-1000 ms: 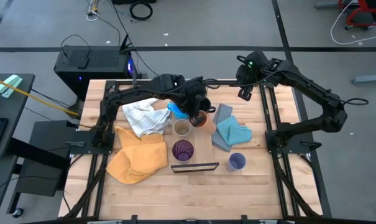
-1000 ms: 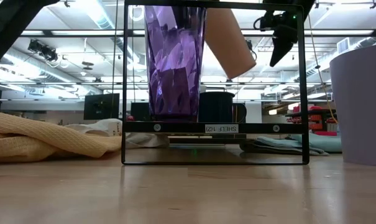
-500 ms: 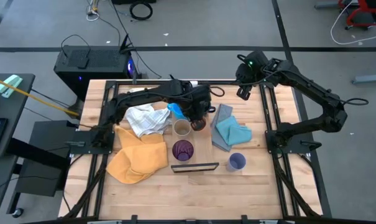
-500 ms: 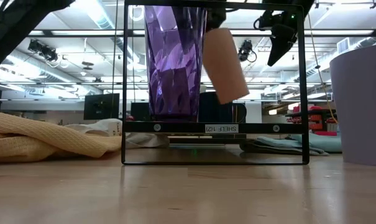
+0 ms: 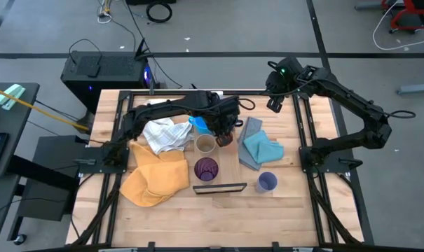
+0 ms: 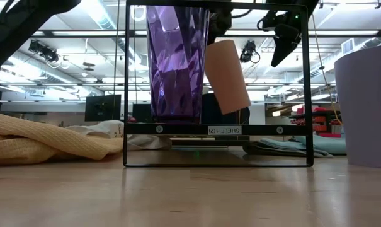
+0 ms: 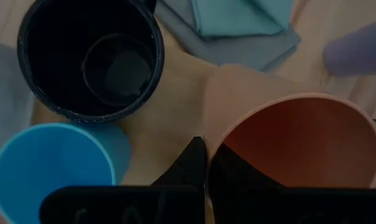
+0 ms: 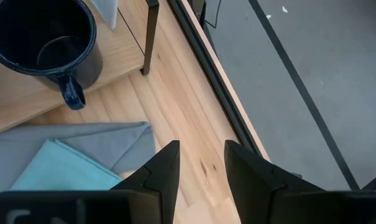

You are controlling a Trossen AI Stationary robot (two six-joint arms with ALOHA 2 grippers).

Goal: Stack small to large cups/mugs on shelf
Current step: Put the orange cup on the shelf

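The left gripper is clamped on the rim of the orange cup, one dark finger inside the mouth and one outside; the cup hangs tilted above the shelf, next to the tan cup and just in front of the navy mug, with the light blue mug beside it; the dark purple tumbler stands upright on the shelf near its black metal frame; the lavender cup stands on the tabletop off the plank; the right gripper waits over the far right edge of the table, fingers apart and empty; the surface is light wood, strewn with a white cloth, a soft yellow cloth and folded blue cloths; beyond lies grey floor; the tumbler is faceted and translucent, the orange cup smooth and tapered.
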